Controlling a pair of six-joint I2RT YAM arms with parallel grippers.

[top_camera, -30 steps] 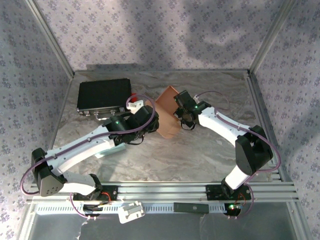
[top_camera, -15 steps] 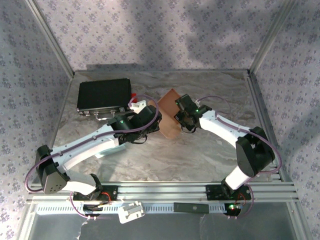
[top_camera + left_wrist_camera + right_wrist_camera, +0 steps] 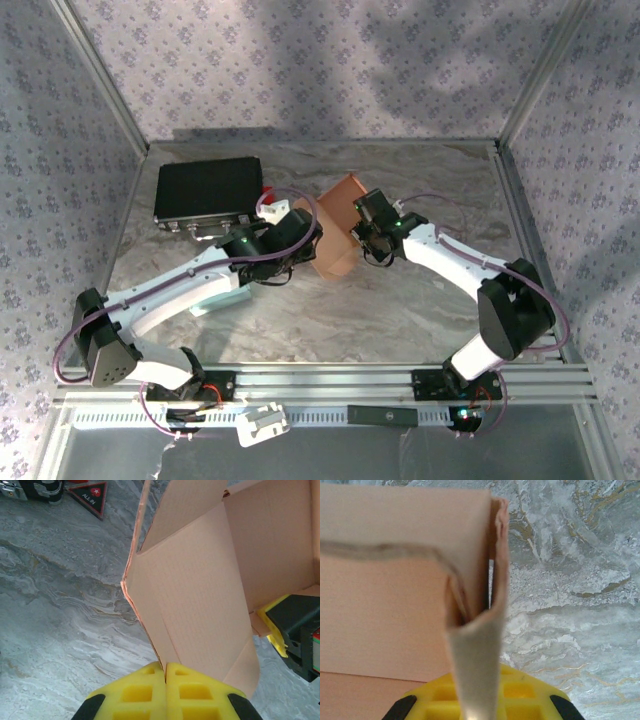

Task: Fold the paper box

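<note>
**Two grippers, one half-open box**

Paper box (image 3: 335, 235) stands part-erected on the table (image 3: 420, 300), about mid-width and closer to the far edge than the near one. A black case (image 3: 208, 190) sits in the far left corner, just beside the box.

Box long axis runs diagonally from far left to near right in the top view. Left gripper (image 3: 308, 243) meets it on its left side and right gripper (image 3: 358, 228) on its right. The box sits directly between them. Both are in contact, so neither arm is nearer.

Left wrist view: jaws pressed together on the lower edge of a side panel (image 3: 200, 595), with the walls opening away from the camera.

Right wrist view: jaws nipping a curled flap (image 3: 472, 670); the card hides the gap itself.

Judgement: with the grips opposed across the short axis, the next fold depends on one arm anchoring while the other swings its flap inward. Pulling apart risks tearing the crease.
</note>
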